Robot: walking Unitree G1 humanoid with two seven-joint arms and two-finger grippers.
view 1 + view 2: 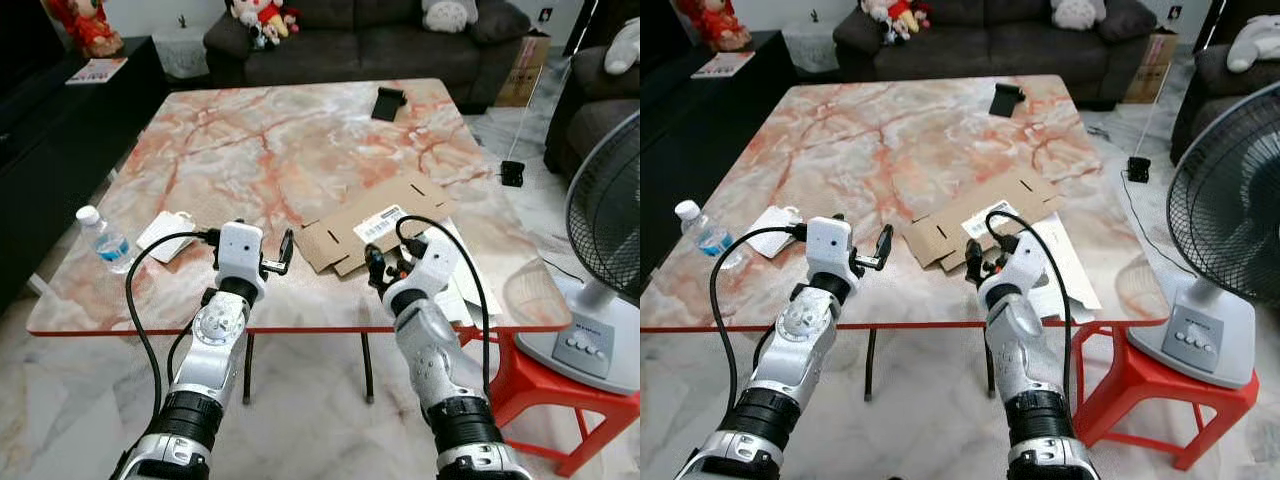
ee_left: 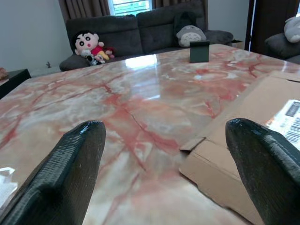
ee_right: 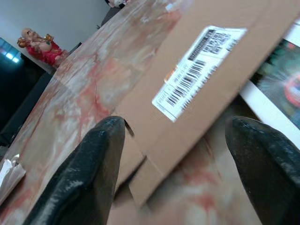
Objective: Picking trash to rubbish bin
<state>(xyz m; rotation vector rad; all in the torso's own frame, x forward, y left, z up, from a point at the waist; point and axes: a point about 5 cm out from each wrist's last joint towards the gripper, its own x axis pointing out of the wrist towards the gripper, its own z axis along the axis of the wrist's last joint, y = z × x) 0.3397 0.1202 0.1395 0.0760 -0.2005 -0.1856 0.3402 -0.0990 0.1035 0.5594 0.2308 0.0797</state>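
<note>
A flattened brown cardboard piece (image 1: pixel 375 225) with a white barcode label lies near the front of the marble table (image 1: pixel 280 150). Its right end rests on a white printed sheet (image 1: pixel 455 285). My right gripper (image 1: pixel 393 262) hovers open at the cardboard's near edge; the right wrist view shows the label (image 3: pixel 197 70) between its fingers (image 3: pixel 93 173). My left gripper (image 1: pixel 250 243) is open just left of the cardboard (image 2: pixel 243 140), raised over the table, with nothing in it. A crumpled white wrapper (image 1: pixel 165 235) and a small plastic bottle (image 1: pixel 103 240) lie at the front left corner.
A black stand (image 1: pixel 388 102) sits at the table's far side. A standing fan (image 1: pixel 610 220) is on a red stool (image 1: pixel 540 400) close on the right. A dark sofa (image 1: pixel 370 40) lies beyond the table, a black cabinet (image 1: pixel 40 130) on the left.
</note>
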